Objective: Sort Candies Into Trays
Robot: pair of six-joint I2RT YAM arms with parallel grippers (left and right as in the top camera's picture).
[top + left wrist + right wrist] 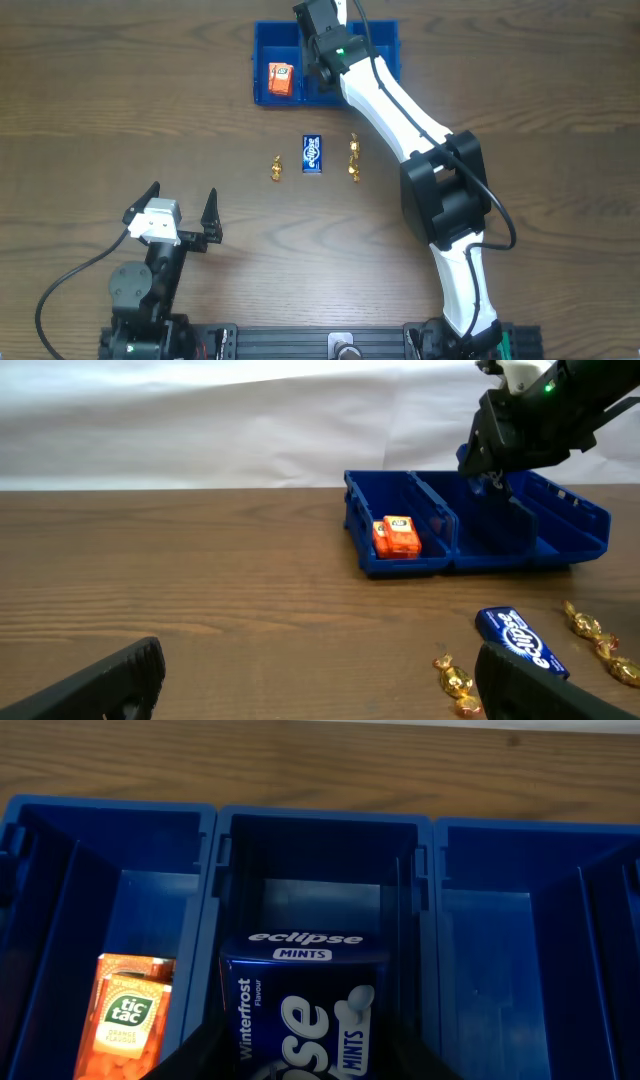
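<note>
My right gripper [305, 1072] is shut on a dark blue mints box [300, 1005] and holds it over the middle compartment of the blue tray [325, 816]. From above, this gripper [318, 42] sits over the tray [262, 60] at the back of the table. An orange candy box [281, 79] [130, 1015] lies in the tray's left compartment. On the table lie a blue mints packet [313, 153] [520, 641] and gold-wrapped candies [277, 168] [354, 158]. My left gripper [185, 205] stands open and raised at the front left, far from the candies.
The tray's right compartment [510, 950] holds nothing that I can see. Bare wooden table [120, 110] stretches to the left and right of the candies. The right arm's white links [400, 105] cross above the table's right centre.
</note>
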